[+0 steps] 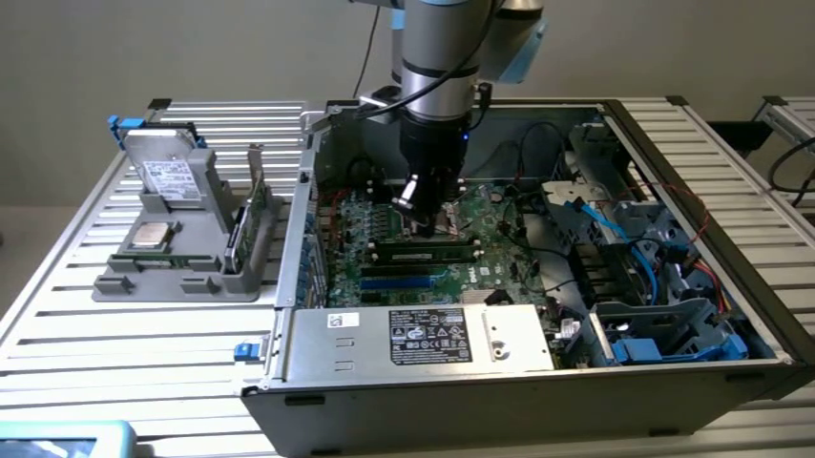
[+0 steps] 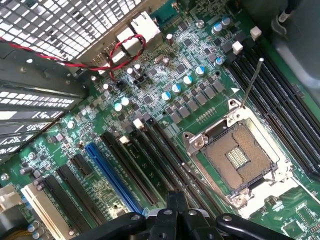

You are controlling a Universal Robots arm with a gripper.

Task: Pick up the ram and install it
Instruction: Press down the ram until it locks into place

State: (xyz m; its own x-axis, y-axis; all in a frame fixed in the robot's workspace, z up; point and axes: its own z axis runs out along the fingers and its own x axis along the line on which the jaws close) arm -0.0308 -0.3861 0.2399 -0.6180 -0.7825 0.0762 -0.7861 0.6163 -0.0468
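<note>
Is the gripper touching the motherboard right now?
Cannot tell. In the exterior view the shut gripper hangs low over the motherboard, hiding any gap; the wrist view doesn't settle it.

I see a green motherboard [image 2: 165, 100] with black slots [image 2: 150, 165] and one blue slot [image 2: 112, 175], a red-and-black twisted wire [image 2: 120, 47], a silver processor socket [image 2: 240, 160], the black end effector [image 2: 175, 220], a grey parts tray [image 1: 178, 258], blue cables [image 1: 650, 267].

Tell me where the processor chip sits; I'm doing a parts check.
The processor chip lies on the exterior view's left, on the grey stand beside the computer case.
</note>
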